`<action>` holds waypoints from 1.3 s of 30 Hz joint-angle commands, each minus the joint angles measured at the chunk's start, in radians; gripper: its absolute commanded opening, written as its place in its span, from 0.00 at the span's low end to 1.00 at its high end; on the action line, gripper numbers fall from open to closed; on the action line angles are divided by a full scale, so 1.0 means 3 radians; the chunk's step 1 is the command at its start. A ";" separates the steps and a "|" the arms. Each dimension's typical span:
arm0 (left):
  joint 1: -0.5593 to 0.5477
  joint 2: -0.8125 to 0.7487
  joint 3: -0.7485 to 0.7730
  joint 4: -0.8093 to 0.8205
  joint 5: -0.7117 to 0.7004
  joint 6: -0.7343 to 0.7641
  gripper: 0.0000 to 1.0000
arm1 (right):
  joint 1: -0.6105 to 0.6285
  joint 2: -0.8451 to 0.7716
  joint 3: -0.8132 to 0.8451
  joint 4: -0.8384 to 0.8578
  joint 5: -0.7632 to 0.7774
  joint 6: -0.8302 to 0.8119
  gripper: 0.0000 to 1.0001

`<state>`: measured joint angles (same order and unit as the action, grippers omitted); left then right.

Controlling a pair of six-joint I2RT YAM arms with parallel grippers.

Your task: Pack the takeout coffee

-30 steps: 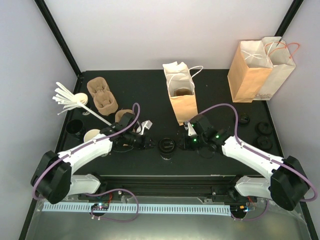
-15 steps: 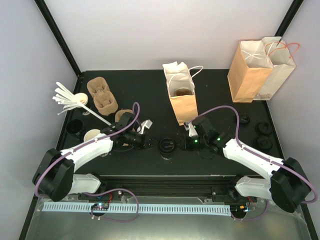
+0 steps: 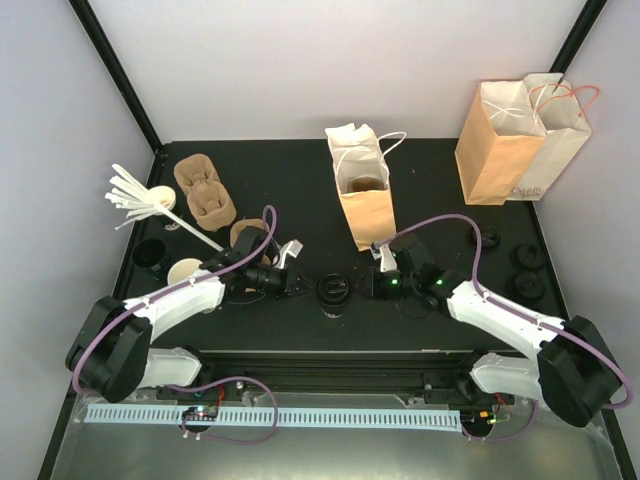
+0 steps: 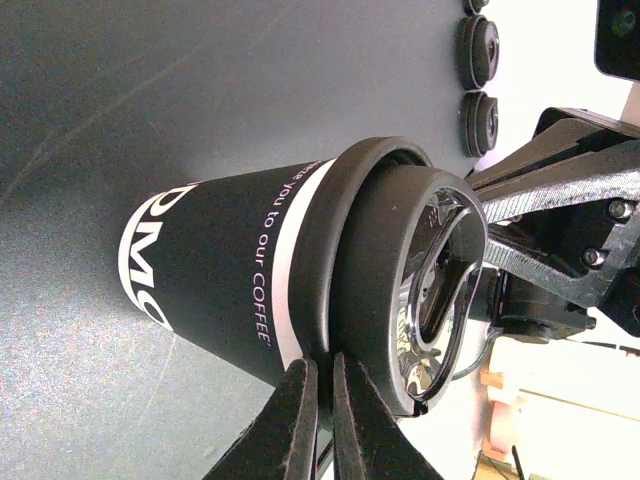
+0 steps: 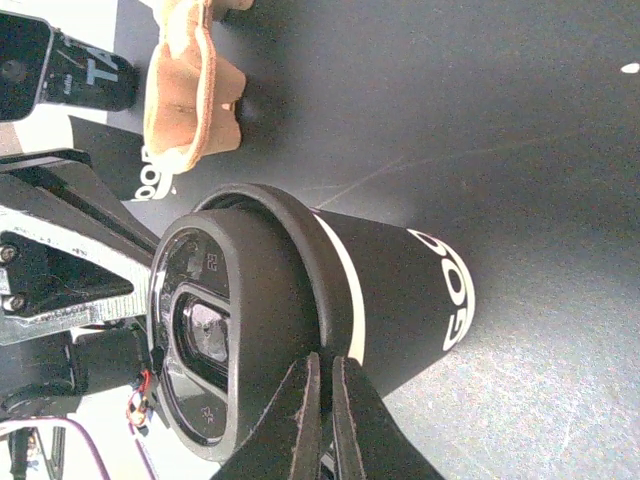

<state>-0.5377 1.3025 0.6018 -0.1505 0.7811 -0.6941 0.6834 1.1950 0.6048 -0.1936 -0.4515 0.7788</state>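
Left claw (image 4: 322, 385), right claw (image 5: 322, 385): both closed, empty, flanking one takeout coffee (image 3: 333, 291); three paper bags (image 3: 365, 205) beyond it.

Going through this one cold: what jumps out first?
Both arms meet at the takeout coffee at front centre, the left gripper and right gripper shut at either side of its black lid. Just behind stands an open paper bag.
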 commanded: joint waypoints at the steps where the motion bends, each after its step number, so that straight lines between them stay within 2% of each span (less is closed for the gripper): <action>1: -0.0178 0.0258 -0.0068 -0.0307 -0.0451 0.0171 0.02 | 0.0145 0.0272 0.0042 -0.0658 0.0289 -0.0213 0.07; 5: -0.0175 0.0135 0.0182 -0.0524 -0.0487 0.0187 0.09 | 0.0143 0.0234 0.0536 -0.1111 0.0571 -0.0418 0.12; 10: -0.0169 -0.0007 0.0431 -0.0696 -0.0521 0.0186 0.24 | 0.0144 0.0327 0.1180 -0.1646 0.0894 -0.0759 0.19; 13: -0.0164 -0.0051 0.0599 -0.0796 -0.0519 0.0203 0.31 | 0.0143 0.0357 0.1370 -0.1810 0.0916 -0.0864 0.23; 17: -0.0160 -0.0180 0.0705 -0.0884 -0.0535 0.0207 0.39 | 0.0154 0.0343 0.1513 -0.1997 0.1007 -0.0945 0.33; 21: -0.0146 -0.0250 0.0722 -0.0900 -0.0528 0.0192 0.42 | 0.0271 0.0349 0.1632 -0.2154 0.1110 -0.0993 0.47; 28: -0.0062 -0.0337 0.0833 -0.1084 -0.0625 0.0344 0.44 | 0.0633 0.0480 0.1827 -0.2265 0.1280 -0.1437 0.81; 33: 0.0104 -0.0486 0.0911 -0.1300 -0.0727 0.0503 0.46 | 0.0821 0.0727 0.2038 -0.2411 0.1369 -0.1797 0.83; 36: 0.0202 -0.0591 0.0950 -0.1424 -0.0818 0.0577 0.48 | 0.0984 0.0939 0.2197 -0.2582 0.1589 -0.1843 0.98; 39: 0.0280 -0.0689 0.0975 -0.1494 -0.0868 0.0638 0.48 | 0.1047 0.1130 0.2315 -0.2690 0.1768 -0.1767 0.99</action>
<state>-0.4824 1.1400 0.8482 -0.5335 0.5625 -0.5526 0.9691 1.4803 1.2503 -0.9283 -0.0208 0.2729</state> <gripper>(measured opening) 0.479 0.986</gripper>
